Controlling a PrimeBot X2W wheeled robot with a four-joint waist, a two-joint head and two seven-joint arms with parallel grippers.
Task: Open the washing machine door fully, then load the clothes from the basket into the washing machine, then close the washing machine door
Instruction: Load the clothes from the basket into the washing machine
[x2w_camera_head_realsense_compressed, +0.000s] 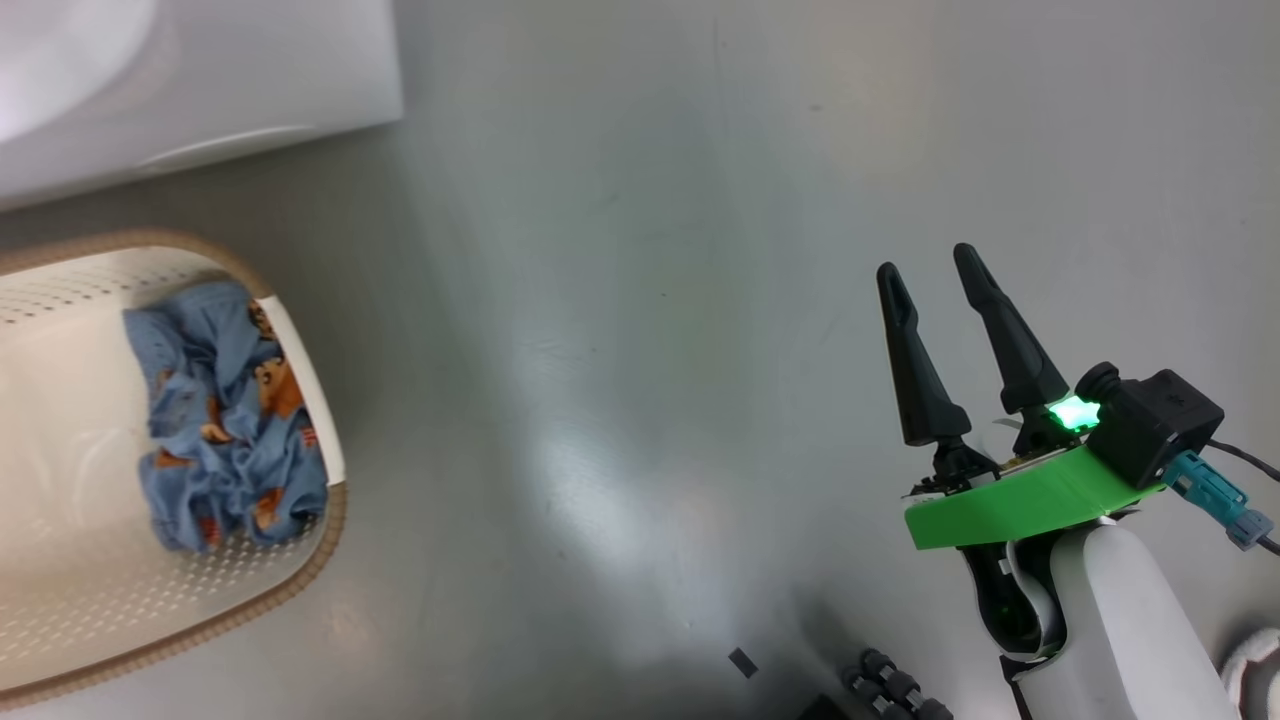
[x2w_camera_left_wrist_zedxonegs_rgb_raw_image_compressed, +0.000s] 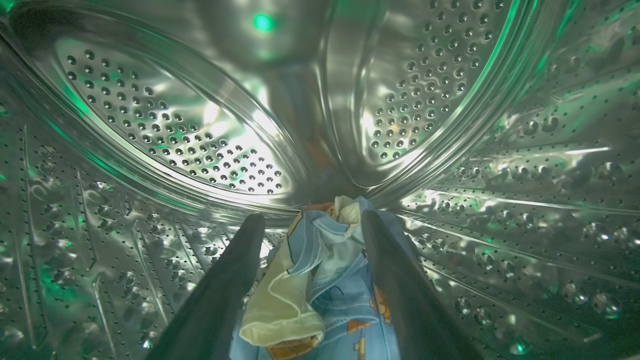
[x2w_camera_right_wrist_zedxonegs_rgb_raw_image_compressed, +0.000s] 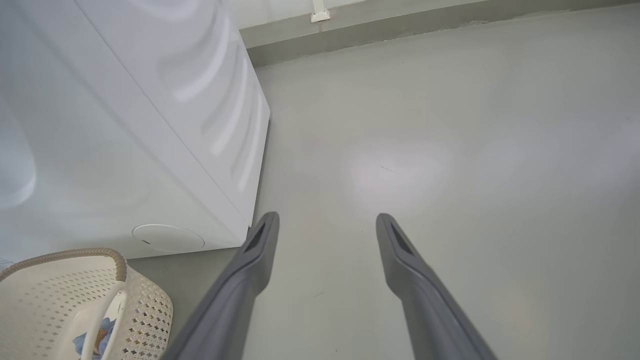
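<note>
Left gripper (x2w_camera_left_wrist_zedxonegs_rgb_raw_image_compressed: 312, 216): two long dark fingers wide apart inside the perforated steel drum (x2w_camera_left_wrist_zedxonegs_rgb_raw_image_compressed: 200, 140), a light blue cartoon-print bundle (x2w_camera_left_wrist_zedxonegs_rgb_raw_image_compressed: 325, 280) loose between them — best drawn straight back, snagging no fold. A second blue bundle (x2w_camera_head_realsense_compressed: 225, 420) lies in the cream perforated plastic basket (x2w_camera_head_realsense_compressed: 338, 520).

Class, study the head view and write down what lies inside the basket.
One crumpled bundle of blue, orange-printed clothes lies in the basket, beside its white handle. Anything beneath the bundle is covered, and the basket's left part runs out of frame.
</note>
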